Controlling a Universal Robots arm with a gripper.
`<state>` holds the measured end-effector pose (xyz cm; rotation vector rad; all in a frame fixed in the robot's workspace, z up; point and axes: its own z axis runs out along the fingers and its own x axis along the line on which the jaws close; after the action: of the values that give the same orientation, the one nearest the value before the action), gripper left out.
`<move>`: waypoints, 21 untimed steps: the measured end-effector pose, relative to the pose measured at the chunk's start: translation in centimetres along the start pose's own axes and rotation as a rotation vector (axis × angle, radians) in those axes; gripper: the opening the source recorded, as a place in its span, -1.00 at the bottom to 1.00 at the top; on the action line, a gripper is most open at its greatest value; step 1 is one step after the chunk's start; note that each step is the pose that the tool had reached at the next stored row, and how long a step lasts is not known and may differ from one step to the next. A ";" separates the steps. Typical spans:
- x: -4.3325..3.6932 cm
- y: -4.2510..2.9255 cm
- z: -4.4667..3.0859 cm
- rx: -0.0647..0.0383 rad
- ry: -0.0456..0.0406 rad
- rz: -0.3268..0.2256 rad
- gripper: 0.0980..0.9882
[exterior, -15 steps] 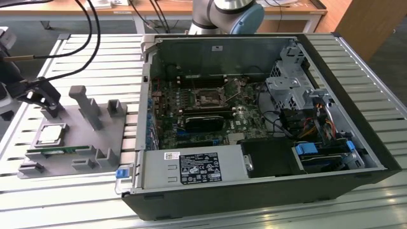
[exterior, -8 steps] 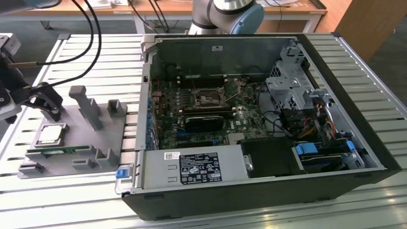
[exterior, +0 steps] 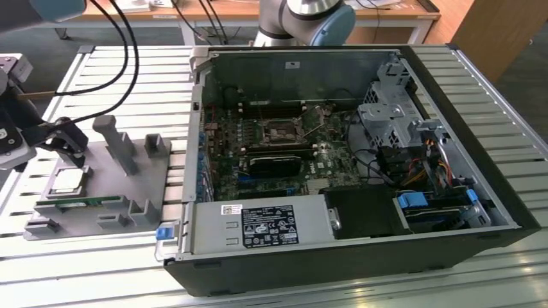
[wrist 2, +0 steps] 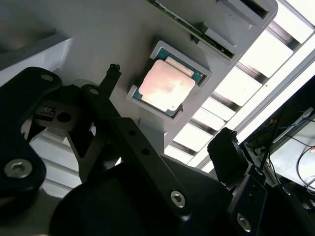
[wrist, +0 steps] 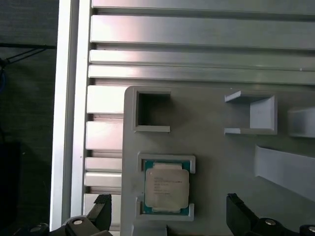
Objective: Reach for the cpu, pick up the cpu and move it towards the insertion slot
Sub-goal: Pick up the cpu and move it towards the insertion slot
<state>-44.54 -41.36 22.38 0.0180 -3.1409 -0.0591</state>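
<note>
Hovering over what, when this moment was caught?

Over the cpu (wrist: 167,184). The gripper (wrist: 170,215) hung above it with its two black fingers (wrist: 239,211) spread wide, one on each side of the chip and touching nothing. I judged that spread as room to come down around the chip's edges.

Where did the chip lie?

Flat, metal face up, in a shallow square nest of a grey holder tray (wrist: 216,162). Raised lips at the nest's ends kept it square and easy to find. The tray sat on a slatted metal table (wrist: 197,29). In the exterior view a thin green memory stick (exterior: 81,203) lay in its own groove nearer the camera.

And the target?

The insertion slot (exterior: 280,133), a shiny frame with a dark centre, sat on the green board inside an open computer case (exterior: 342,269). That was well apart, toward the exterior view's right. Nothing had been lifted; the reach looked nearly finished.
</note>
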 end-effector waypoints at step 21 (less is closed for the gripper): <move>0.25 0.01 2.42 0.000 -0.0001 0.000 1.00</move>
<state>-44.79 -41.26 19.96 0.0184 -3.1411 -0.0592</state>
